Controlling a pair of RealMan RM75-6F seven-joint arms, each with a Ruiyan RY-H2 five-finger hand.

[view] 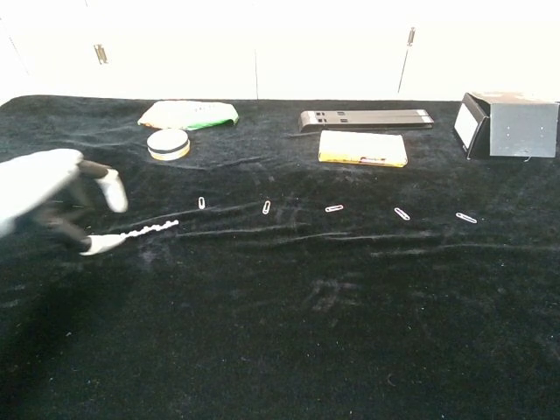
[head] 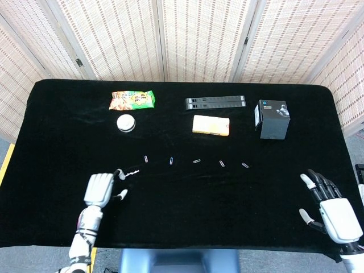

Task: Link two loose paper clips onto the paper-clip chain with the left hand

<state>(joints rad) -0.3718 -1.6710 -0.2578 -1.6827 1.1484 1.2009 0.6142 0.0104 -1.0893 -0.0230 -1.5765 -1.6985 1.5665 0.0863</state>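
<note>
The white paper-clip chain (head: pixel 132 172) (view: pixel 149 229) lies left of centre on the black cloth. Several loose clips lie in a row to its right, the nearest two being one clip (head: pixel 147 158) (view: pixel 202 203) and another (head: pixel 171 161) (view: pixel 266 207). My left hand (head: pixel 101 189) (view: pixel 44 199) hovers at the chain's left end, with thumb and a finger spread apart on either side of that end. The thumb tip (view: pixel 96 245) sits right by the chain's end; I cannot tell if it touches. My right hand (head: pixel 335 211) is open, fingers spread, at the front right edge.
Along the back of the table (head: pixel 62 136) lie a snack bag (head: pixel 132 100), a round white tin (head: pixel 125 123), a black bar (head: pixel 215 102), a yellow box (head: pixel 211 125) and a black box (head: pixel 272 118). Further clips (head: pixel 197 161) (head: pixel 222 164) (head: pixel 245 165) continue the row.
</note>
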